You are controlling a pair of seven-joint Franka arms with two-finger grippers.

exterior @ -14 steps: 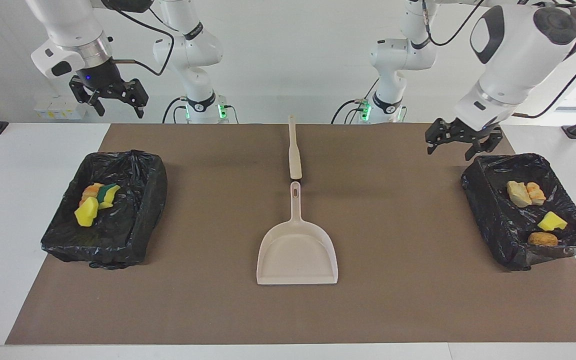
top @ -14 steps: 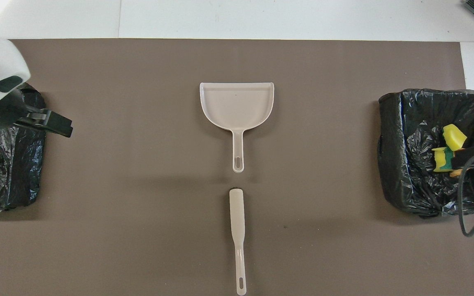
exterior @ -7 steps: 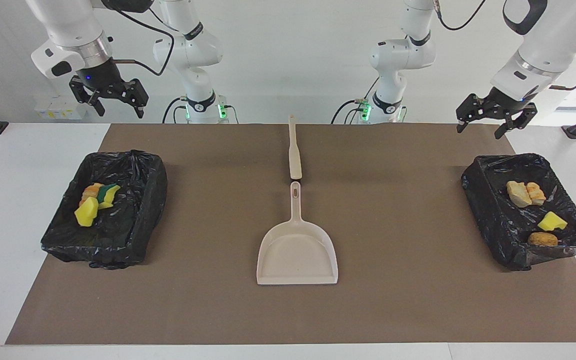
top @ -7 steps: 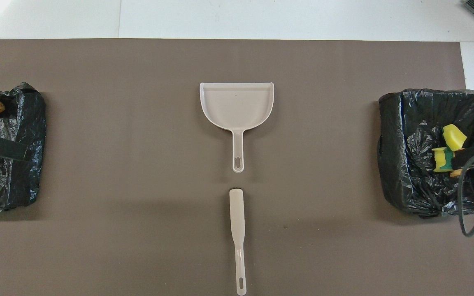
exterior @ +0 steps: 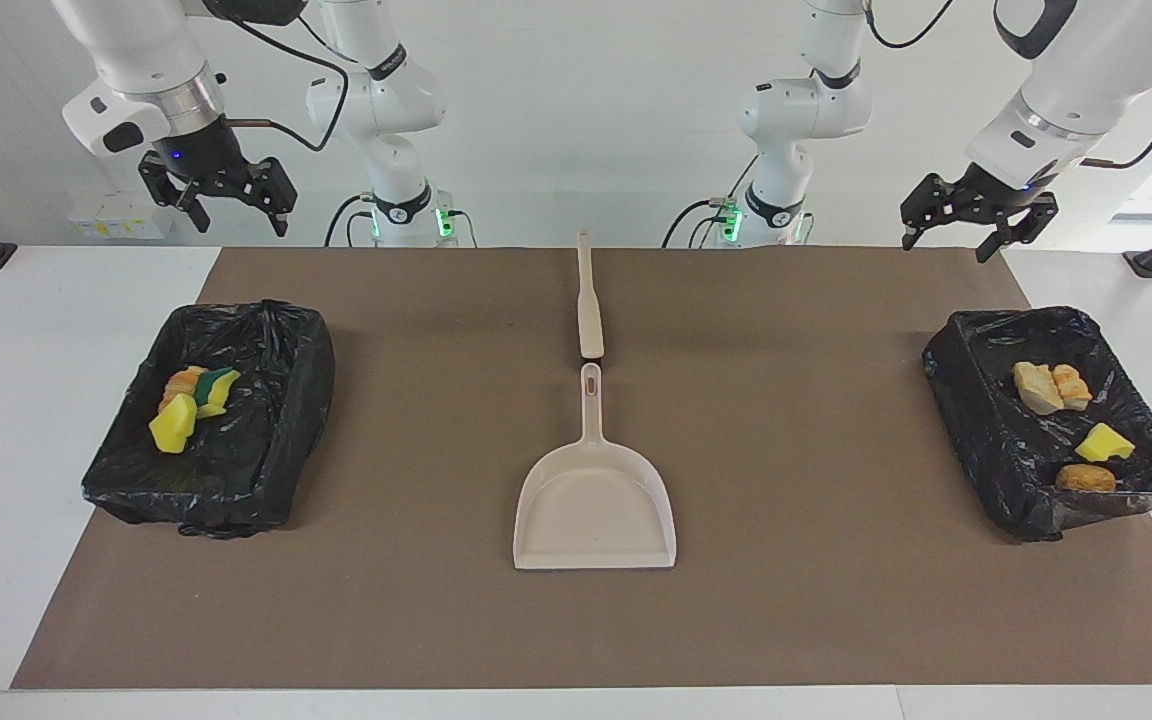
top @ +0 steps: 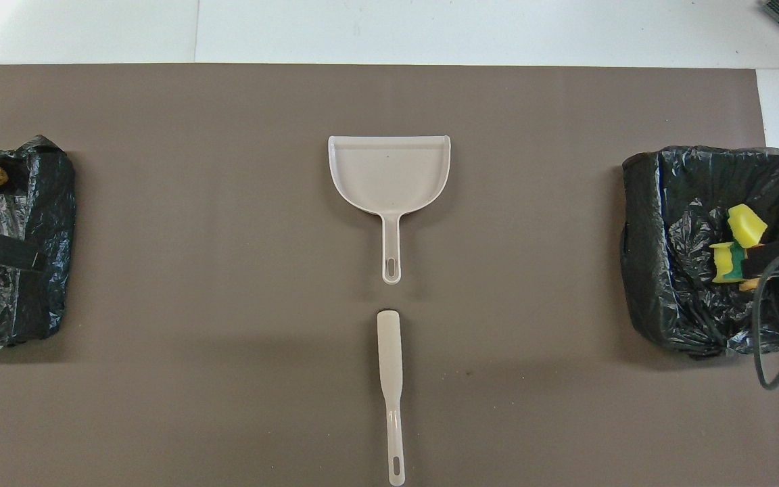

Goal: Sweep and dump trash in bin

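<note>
Trash (exterior: 186, 405) (exterior: 1066, 420) in both bins (exterior: 266, 440) (exterior: 976, 420), frame edges | left gripper (exterior: 976, 215) upper right, right gripper (exterior: 218, 195) upper left, jaws wide, empty | risk: descending arm snags liner, tips bin | dustpan (exterior: 594, 505), brush (exterior: 588, 300) centre bench.

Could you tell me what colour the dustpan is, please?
The dustpan is plain beige, clearest in the overhead view.

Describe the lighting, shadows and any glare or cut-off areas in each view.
Facing view: even, bright light, soft shadows beside the dustpan and bins, glossy highlights on the liners. Overhead view: equally soft light, faint shadow bands on the mat; one bin is cropped by the frame edge.
</note>
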